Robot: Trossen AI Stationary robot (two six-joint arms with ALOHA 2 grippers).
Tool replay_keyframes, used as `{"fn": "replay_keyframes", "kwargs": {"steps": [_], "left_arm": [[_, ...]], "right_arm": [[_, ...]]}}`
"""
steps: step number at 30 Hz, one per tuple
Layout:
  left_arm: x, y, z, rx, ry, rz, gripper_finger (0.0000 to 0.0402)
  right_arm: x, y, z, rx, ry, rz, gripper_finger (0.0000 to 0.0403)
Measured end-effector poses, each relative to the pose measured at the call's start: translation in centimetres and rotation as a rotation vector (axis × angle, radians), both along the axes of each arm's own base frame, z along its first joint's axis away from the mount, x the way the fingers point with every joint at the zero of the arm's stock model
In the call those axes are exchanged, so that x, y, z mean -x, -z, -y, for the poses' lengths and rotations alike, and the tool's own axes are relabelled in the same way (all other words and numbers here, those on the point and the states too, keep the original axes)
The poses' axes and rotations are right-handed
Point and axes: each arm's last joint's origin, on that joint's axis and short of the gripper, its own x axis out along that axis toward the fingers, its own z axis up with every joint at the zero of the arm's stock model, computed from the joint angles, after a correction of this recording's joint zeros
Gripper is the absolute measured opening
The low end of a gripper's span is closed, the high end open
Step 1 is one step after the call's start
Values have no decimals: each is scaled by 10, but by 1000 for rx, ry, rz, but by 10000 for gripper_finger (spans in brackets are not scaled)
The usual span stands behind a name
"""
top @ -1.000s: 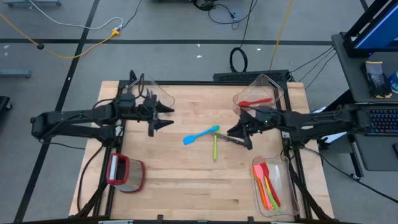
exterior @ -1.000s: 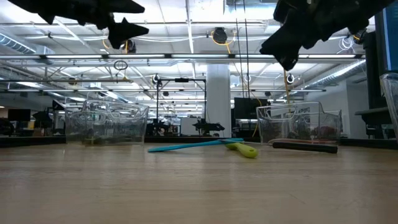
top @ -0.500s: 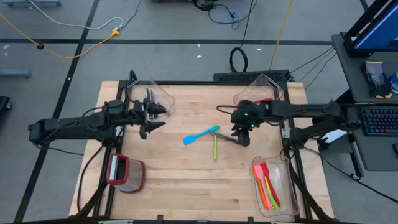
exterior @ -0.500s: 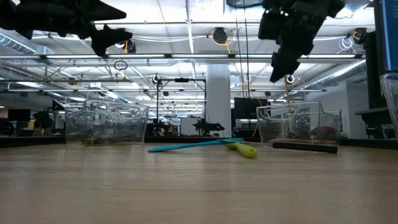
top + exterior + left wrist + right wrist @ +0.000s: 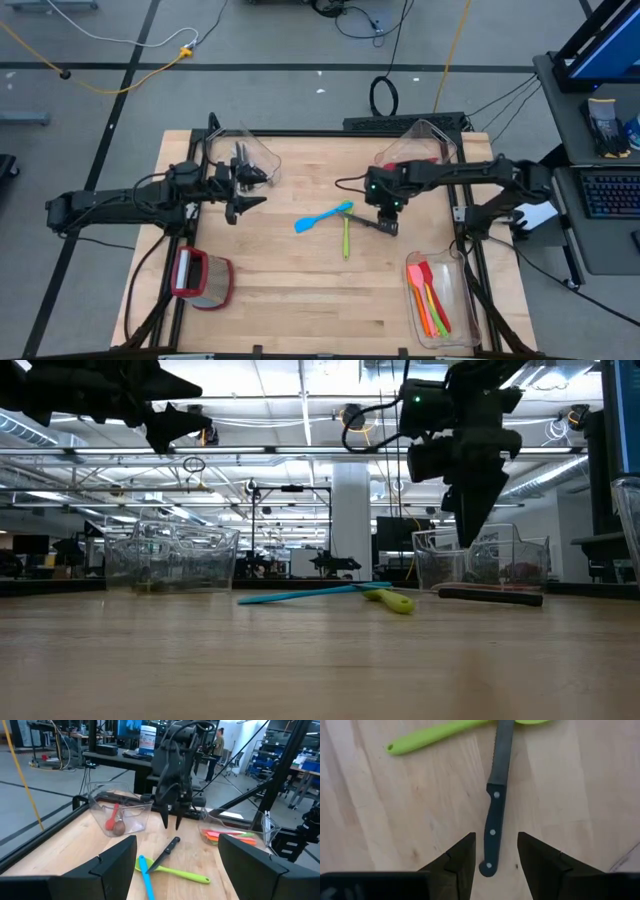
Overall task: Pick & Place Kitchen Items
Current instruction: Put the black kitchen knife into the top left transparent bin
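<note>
A black-handled knife (image 5: 377,224) lies flat on the wooden table, its blade reaching the green utensil (image 5: 346,238). A blue spatula (image 5: 322,217) lies just left of them. My right gripper (image 5: 495,856) is open and points down above the knife's handle (image 5: 493,825), one finger on each side of its free end, touching nothing. In the low view it (image 5: 470,535) hangs clear above the knife (image 5: 490,596). My left gripper (image 5: 252,190) is open and empty, held level above the table's far left.
A clear bin (image 5: 425,148) with a red spoon stands far right. Another bin (image 5: 437,300) with several coloured utensils stands near right. A clear bin (image 5: 243,150) stands far left. A red-rimmed container (image 5: 201,278) lies near left. Bare wood lies at the near middle.
My right gripper has tipped from level to pointing down and has come down over the knife's handle. My left gripper has drawn back a little toward the table's left edge. The utensils have not moved.
</note>
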Motion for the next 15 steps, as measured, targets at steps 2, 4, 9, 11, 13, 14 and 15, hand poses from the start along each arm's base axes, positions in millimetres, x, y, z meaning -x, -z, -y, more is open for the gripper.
{"fn": "replay_keyframes", "kwargs": {"steps": [2,4,9,11,13,14,15], "left_arm": [[0,0,0,-2,0,-1,285],[0,0,0,-4,0,-1,285],[0,0,0,-2,0,-1,285],[0,0,0,0,0,-2,285],[0,0,0,0,0,-2,285],[0,0,0,0,0,-2,285],[0,0,0,-1,-1,-2,285]], "right_arm": [[-4,6,1,1,-17,-12,141],[-6,11,1,0,-31,-31,141],[-12,22,3,9,-71,-35,141],[-14,25,3,8,-81,-39,141],[-17,30,3,4,-83,-47,141],[-17,32,3,-3,-86,-54,141],[-18,34,2,-17,-95,-58,141]]}}
